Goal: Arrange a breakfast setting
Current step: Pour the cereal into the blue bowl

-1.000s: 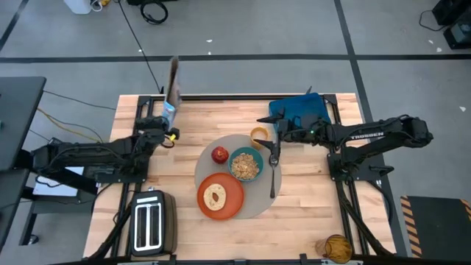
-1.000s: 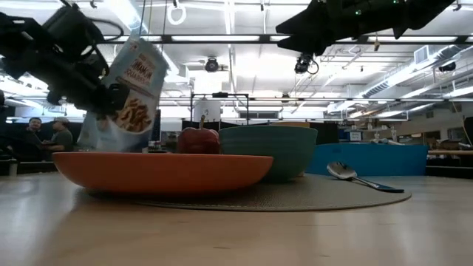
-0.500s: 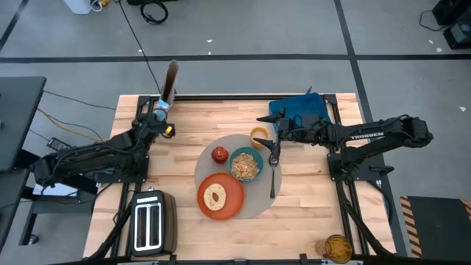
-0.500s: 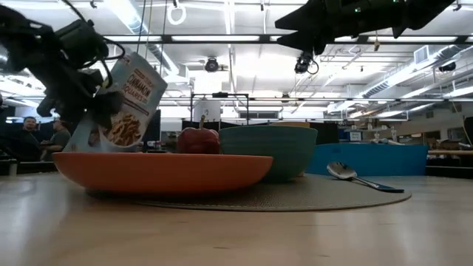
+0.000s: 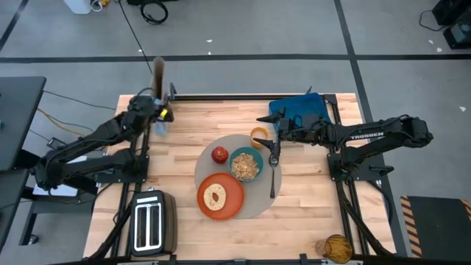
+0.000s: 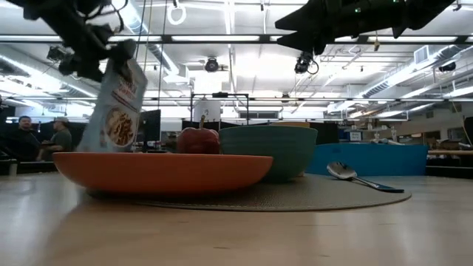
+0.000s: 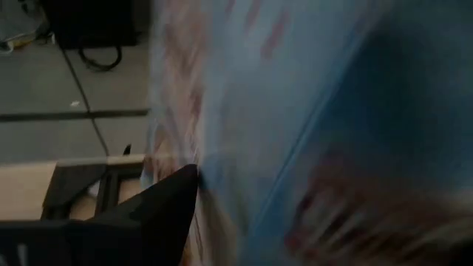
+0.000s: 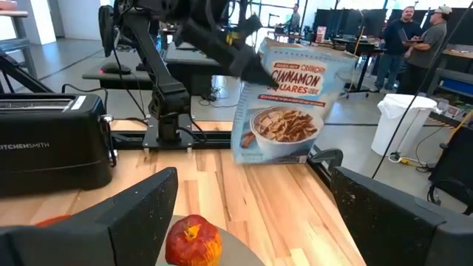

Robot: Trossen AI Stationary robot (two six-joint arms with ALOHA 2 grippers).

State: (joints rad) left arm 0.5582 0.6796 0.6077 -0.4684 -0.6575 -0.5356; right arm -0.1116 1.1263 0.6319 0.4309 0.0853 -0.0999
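On the round mat (image 5: 259,207) sit the orange plate (image 5: 229,200) with the toast (image 5: 215,196), the teal bowl (image 5: 246,165) of cereal, the red apple (image 5: 219,154), the cup (image 5: 259,135) and the spoon (image 5: 272,180). A cereal box (image 8: 284,103) stands a little tilted at the table's far left corner. My left gripper (image 8: 250,50) is open at the box's top corner. My right gripper (image 8: 251,222) hangs open, high above the spoon's bowl end and the cup, and holds nothing. My left gripper stands at the cereal box's upper corner (image 8: 259,55), coming level from the table's left side. Whether a finger touches the box I cannot tell. The box's bottom edge (image 8: 270,159) rests on the table.
A blue tray (image 5: 298,110) lies at the far right, under my right arm. The black toaster (image 5: 151,224) stands at the near left. Bare wood shows between the box and the mat. People stand in the room beyond the table.
My left gripper has risen from the middle of the cereal box to its top corner and swung toward the table's far left corner. The box has turned about, showing a narrower face in the low view, and has shifted a little leftward.
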